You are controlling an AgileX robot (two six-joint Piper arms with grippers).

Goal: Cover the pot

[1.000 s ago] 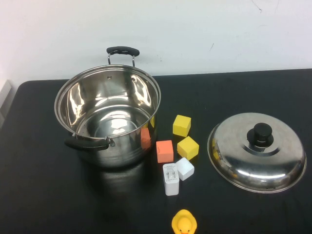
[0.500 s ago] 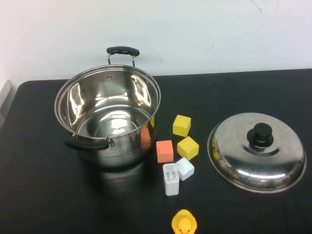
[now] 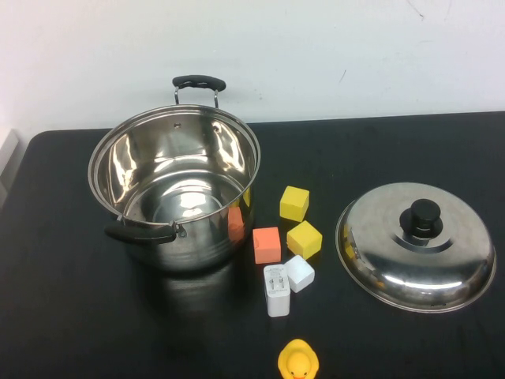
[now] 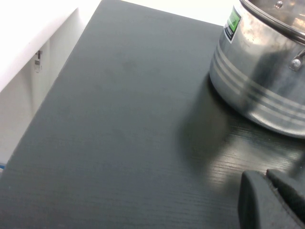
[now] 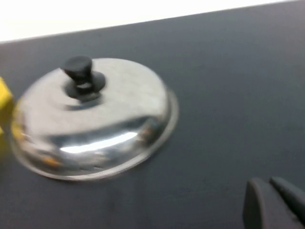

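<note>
1. Nothing of the covering is done yet: the pot point(image 3: 175, 192) stands open on the left of the black table point(image 3: 63, 316), the lid point(image 3: 416, 246) lies well apart on the right.
2. Left pincer point(image 4: 271, 198) hangs near the pot's wall, right pincer point(image 5: 274, 202) near the lid; whether either is wide or narrow I cannot tell.
3. Next, I judge, the right pincer must grasp the knob point(image 3: 424, 214), lift, and carry the lid over the small blocks point(image 3: 293, 203).
4. Pot and lid are mirror-bright steel; the lid is domed, its knob black and round, the table matte and grained.
</note>
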